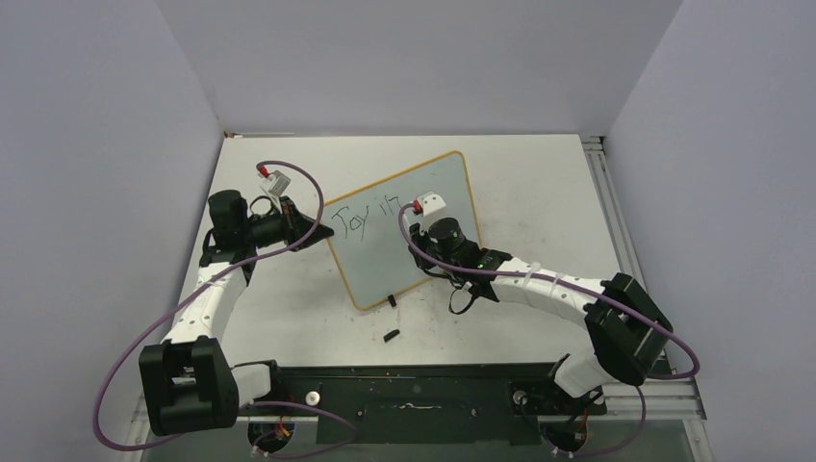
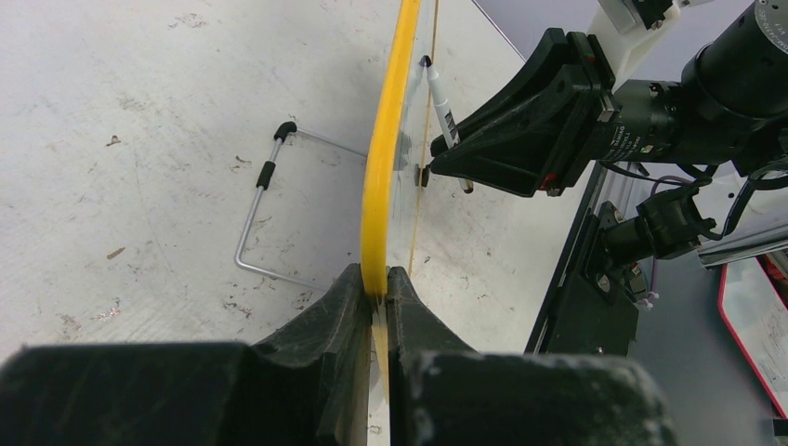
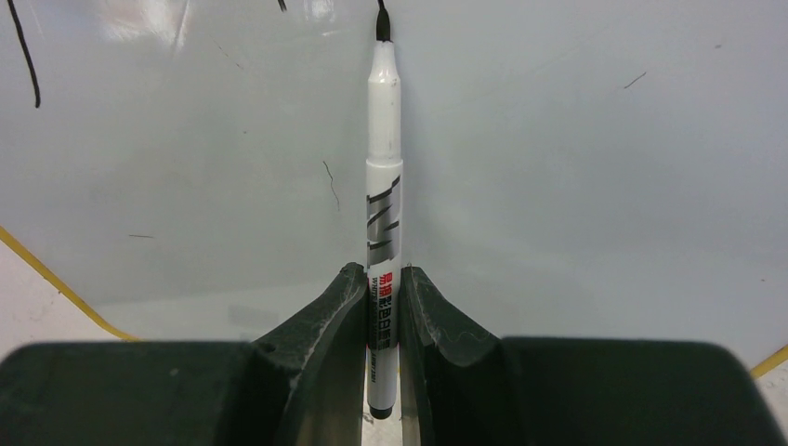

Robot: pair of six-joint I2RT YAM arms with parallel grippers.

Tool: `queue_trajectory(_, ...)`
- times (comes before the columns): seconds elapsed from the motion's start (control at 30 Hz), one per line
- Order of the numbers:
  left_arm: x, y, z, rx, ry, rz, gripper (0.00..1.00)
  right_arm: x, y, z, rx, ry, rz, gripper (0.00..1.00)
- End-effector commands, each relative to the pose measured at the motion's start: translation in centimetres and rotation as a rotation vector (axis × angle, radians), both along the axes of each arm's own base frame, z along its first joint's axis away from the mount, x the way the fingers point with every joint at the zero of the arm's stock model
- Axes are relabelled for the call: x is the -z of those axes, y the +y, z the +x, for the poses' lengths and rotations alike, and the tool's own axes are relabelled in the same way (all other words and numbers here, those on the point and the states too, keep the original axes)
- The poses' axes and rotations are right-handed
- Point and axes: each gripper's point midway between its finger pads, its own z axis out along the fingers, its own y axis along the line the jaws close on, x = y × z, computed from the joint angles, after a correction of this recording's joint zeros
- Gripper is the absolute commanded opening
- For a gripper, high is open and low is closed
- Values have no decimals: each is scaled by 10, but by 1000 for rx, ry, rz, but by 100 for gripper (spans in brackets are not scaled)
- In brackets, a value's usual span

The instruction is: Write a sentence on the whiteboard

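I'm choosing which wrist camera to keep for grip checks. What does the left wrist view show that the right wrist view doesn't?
Only the left wrist view: the left gripper shut on the whiteboard by its yellow edge, and a wire stand beside it. Only the right wrist view: the board's writing face with black strokes. Both: the marker clamped in the right gripper, tip at the board.

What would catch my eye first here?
A yellow-framed whiteboard sits mid-table, with black writing starting "Joy". The right gripper holds a marker with its tip at the board. The left gripper clamps the board's left edge.
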Motion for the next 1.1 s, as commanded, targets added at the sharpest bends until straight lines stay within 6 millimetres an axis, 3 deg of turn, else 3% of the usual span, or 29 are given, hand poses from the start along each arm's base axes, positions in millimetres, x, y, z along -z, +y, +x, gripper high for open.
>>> queue_trajectory(0.0,-23,2,2,10,-84,8,0,-6,2,-3,-3,-5,20,5)
queue_trajectory(0.4,-23,3,3,7,-85,9,0,-39,7,-11,-33,-49,60,5)
queue_trajectory(0.63,-24,6,4,-17,-103,35,2,-63,-9,-29,-55,-31,32,5)
queue_trajectory(0.73,-22,7,2,-27,-83,43,13,-73,-23,-42,-67,-21,12,5)
queue_trajectory(0.87,-22,9,1,-49,-85,59,42,-80,-47,-59,-63,6,-36,5)
queue_trajectory(0.97,-21,11,-2,-67,-86,76,58,-93,-64,-66,-39,3,-61,5)
queue_trajectory(1.07,-22,16,-4,-99,-98,113,68,-106,-78,-72,-23,-1,-83,5)
